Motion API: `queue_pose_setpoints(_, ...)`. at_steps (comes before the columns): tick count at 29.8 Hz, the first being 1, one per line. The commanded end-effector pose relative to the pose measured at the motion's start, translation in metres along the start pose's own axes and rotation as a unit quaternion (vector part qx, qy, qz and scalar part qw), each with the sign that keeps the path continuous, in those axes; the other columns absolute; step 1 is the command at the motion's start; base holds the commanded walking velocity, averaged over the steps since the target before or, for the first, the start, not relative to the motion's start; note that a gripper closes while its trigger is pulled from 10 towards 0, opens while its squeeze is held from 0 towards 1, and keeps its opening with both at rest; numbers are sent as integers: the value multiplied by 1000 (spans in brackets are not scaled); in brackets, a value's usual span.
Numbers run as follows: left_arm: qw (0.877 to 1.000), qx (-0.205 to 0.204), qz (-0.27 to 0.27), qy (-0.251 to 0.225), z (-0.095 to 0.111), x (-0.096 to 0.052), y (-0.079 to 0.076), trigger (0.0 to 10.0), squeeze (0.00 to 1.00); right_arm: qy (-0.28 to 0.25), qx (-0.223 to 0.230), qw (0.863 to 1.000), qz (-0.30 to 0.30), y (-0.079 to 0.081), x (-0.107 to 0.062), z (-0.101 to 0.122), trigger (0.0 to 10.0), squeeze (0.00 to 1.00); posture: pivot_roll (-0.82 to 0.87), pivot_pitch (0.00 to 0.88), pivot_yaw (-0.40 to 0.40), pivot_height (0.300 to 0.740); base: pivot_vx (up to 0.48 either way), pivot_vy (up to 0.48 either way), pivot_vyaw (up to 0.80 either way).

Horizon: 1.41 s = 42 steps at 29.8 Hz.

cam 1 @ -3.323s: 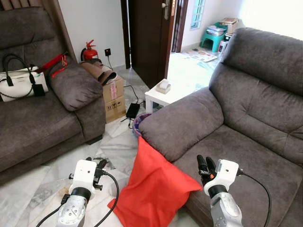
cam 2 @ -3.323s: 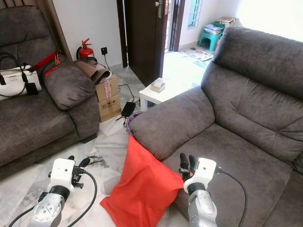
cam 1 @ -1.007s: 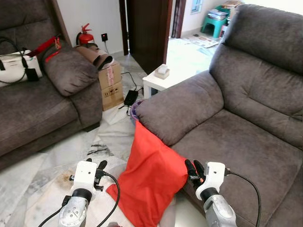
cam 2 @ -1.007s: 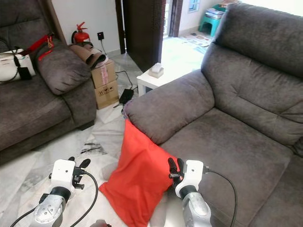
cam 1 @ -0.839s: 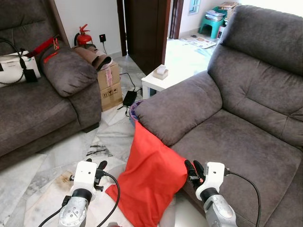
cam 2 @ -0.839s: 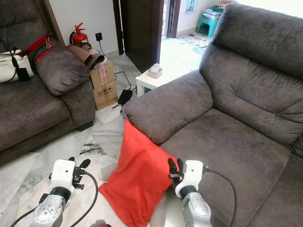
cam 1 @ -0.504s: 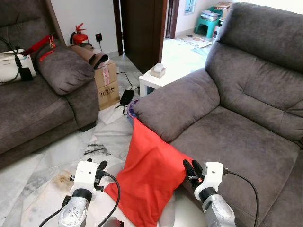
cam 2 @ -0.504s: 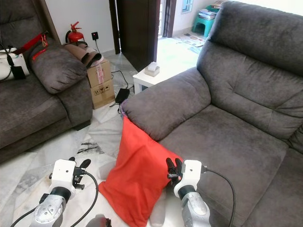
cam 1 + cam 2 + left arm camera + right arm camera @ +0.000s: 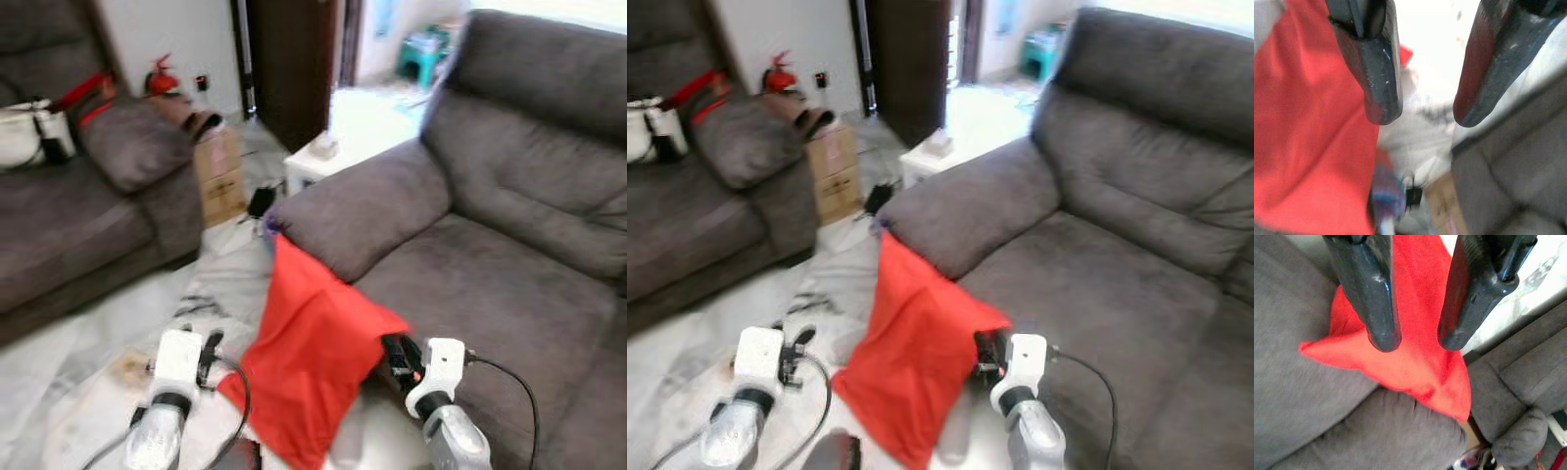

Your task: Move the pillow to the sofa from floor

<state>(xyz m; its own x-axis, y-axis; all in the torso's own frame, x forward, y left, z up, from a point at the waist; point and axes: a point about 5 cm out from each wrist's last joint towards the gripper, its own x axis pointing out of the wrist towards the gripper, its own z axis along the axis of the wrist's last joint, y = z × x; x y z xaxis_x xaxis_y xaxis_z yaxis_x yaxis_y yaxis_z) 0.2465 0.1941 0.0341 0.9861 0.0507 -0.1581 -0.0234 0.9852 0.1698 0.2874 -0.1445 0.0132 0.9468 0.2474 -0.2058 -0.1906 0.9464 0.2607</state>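
A red pillow (image 9: pixel 309 357) stands on the marble floor, leaning against the front of the grey sofa (image 9: pixel 490 284) just below its armrest (image 9: pixel 362 211). My right gripper (image 9: pixel 393 351) is open, low at the pillow's right corner by the sofa seat's front edge. In the right wrist view the fingers (image 9: pixel 1378 303) are spread with the red pillow (image 9: pixel 1352 357) right beyond them. My left gripper (image 9: pixel 210 346) is open over the floor, a little left of the pillow's lower edge. Red fabric (image 9: pixel 1303 122) lies beside the left fingers (image 9: pixel 1376 73).
A second grey sofa (image 9: pixel 78 215) with a white handbag (image 9: pixel 24 137) stands on the left. Behind are a cardboard box (image 9: pixel 220 166), a small white table (image 9: pixel 318 157), a fire extinguisher (image 9: pixel 162 73) and a dark door (image 9: pixel 289 59). Cables lie on the floor by the box.
The camera has shifted closer and the picture is blurred. My right gripper now sits nearer the pillow's right corner. The pillow still leans on the sofa.
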Motion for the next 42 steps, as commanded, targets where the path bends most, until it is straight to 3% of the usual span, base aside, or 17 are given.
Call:
queue_pose_setpoints(1, 1000, 0, -1, -16, 10, 6, 1, 10000, 0, 4, -4, 1000, 3, 1, 1, 0, 10000, 0, 93, 95, 0, 643, 0, 0, 0)
queue_pose_setpoints(22, 1000, -6, -2, -20, 12, 7, 1, 10000, 0, 8, -17, 1000, -2, -2, 0, -1, 10000, 0, 92, 96, 1, 643, 0, 0, 152)
queue_pose_setpoints(42, 1000, -8, -5, -24, 14, 8, 0, 10000, 0, 5, -18, 1000, -5, -1, 2, 1, 10000, 0, 93, 95, 2, 643, 306, 0, 0)
